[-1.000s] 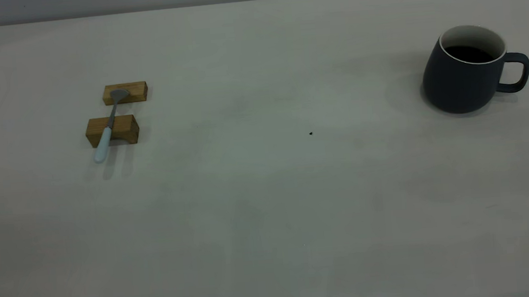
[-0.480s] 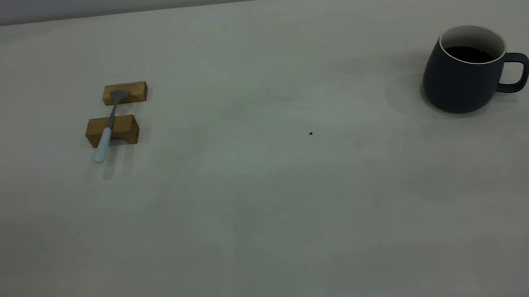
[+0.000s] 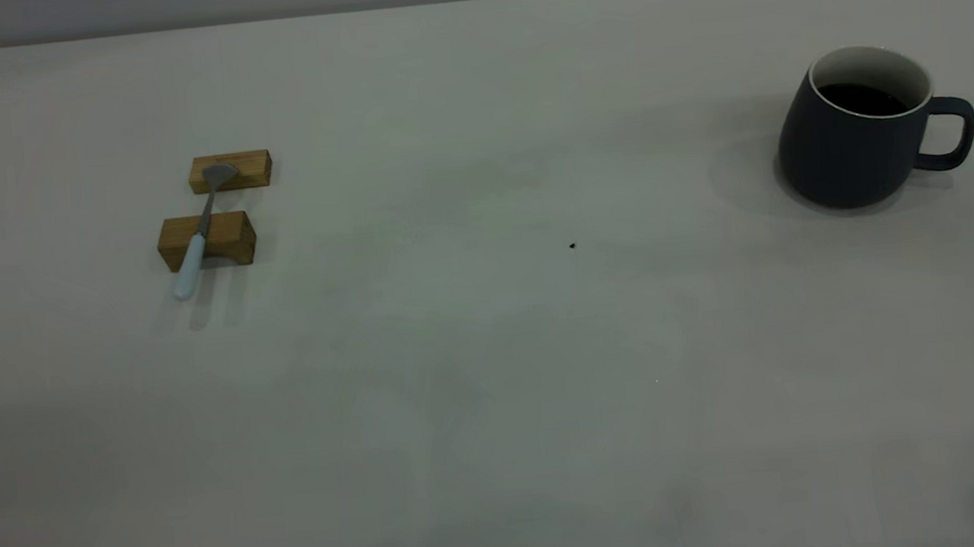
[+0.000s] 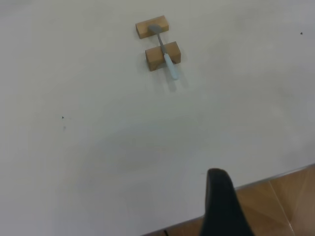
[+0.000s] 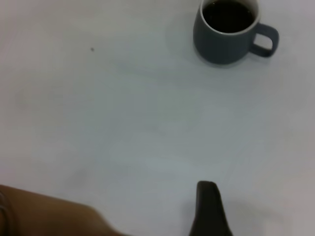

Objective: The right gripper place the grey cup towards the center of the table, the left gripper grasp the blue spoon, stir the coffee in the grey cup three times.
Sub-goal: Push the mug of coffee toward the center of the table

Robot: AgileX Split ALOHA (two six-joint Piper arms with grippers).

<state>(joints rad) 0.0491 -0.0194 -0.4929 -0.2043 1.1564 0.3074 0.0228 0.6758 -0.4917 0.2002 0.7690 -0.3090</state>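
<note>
Table [image 3: 496, 394]: end effectors wrist-view only.

Left gripper [image 4: 224, 206] and right gripper [image 5: 209, 209] both raised, each showing 1 dark finger.

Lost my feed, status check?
Left gripper idle, right gripper moving; fingers unreadable. Dark grey cup of coffee at table's right, untouched. Pale blue spoon rests across two wooden blocks. Path clear.

No text, label, brand or number can be read anywhere: not on the cup [image 3: 855, 144], the wooden blocks [image 3: 206, 241] or the bench [image 3: 495, 377].
</note>
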